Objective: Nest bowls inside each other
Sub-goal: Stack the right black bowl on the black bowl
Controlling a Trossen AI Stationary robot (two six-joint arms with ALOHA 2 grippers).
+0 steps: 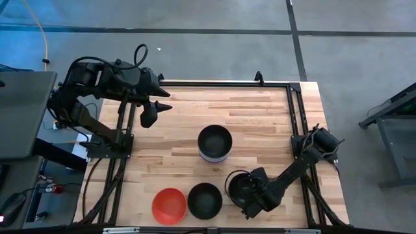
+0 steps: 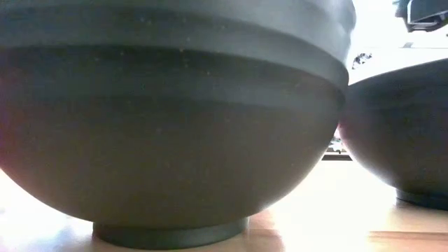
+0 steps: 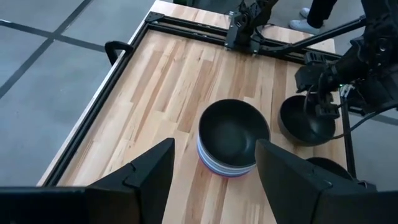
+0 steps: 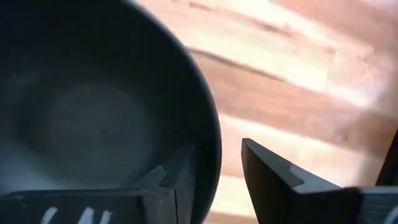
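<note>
Right gripper (image 1: 249, 200) jaws straddling, not yet pinching, rim of round black plastic bowl (image 1: 240, 188) at bench (image 1: 260, 123) front edge; left gripper (image 1: 158, 105) spread, idle; thin rim could slip, tipping bowl.

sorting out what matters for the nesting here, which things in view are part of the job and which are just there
Part of the job:
- stack of nested bowls, black one on top
- black bowl, right gripper straddling its rim
- second black bowl
- red bowl

Just there:
- left gripper, open, waiting at the table's far left
- table
</note>
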